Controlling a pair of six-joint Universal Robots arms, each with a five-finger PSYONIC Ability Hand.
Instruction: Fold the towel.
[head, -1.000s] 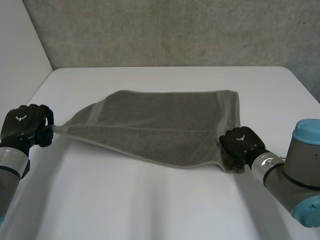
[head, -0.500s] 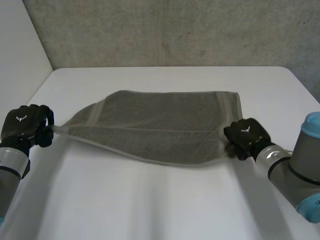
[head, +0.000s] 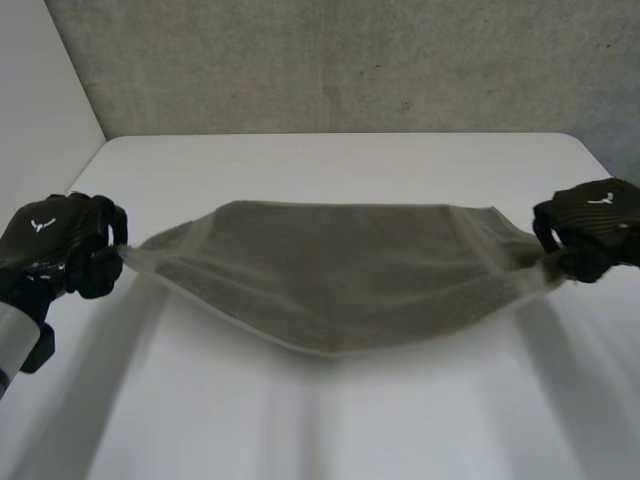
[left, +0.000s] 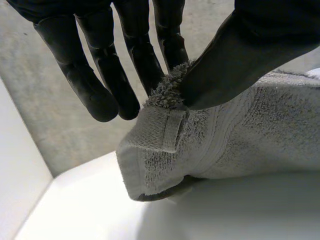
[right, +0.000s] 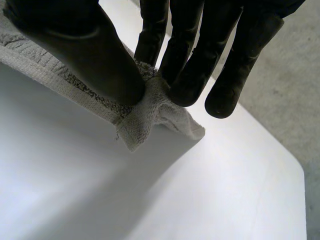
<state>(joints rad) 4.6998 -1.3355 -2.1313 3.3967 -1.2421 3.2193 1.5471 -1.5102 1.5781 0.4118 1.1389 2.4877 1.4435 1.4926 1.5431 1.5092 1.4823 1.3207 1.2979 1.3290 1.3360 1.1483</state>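
A grey-brown towel (head: 340, 275) hangs stretched between my two hands with its far part on the white table (head: 330, 155), its near edge sagging in the middle. My left hand (head: 55, 250) pinches its left corner; in the left wrist view the thumb (left: 240, 55) presses the towel corner (left: 160, 145) against the fingers (left: 125, 65). My right hand (head: 590, 230) holds the right corner; in the right wrist view the thumb (right: 90, 55) and fingers (right: 190, 70) pinch the towel corner (right: 150, 112), whose tip hangs free below them.
A rough grey wall (head: 350, 60) stands behind the table's far edge. A white panel (head: 40, 110) rises along the table's left side. The table's right edge (right: 295, 165) lies near my right hand.
My right hand closed on the towel's right corner and swung up and out to the right. My left hand rose too, so the towel's near edge now hangs sagging between my hands, while its far part still lies on the table.
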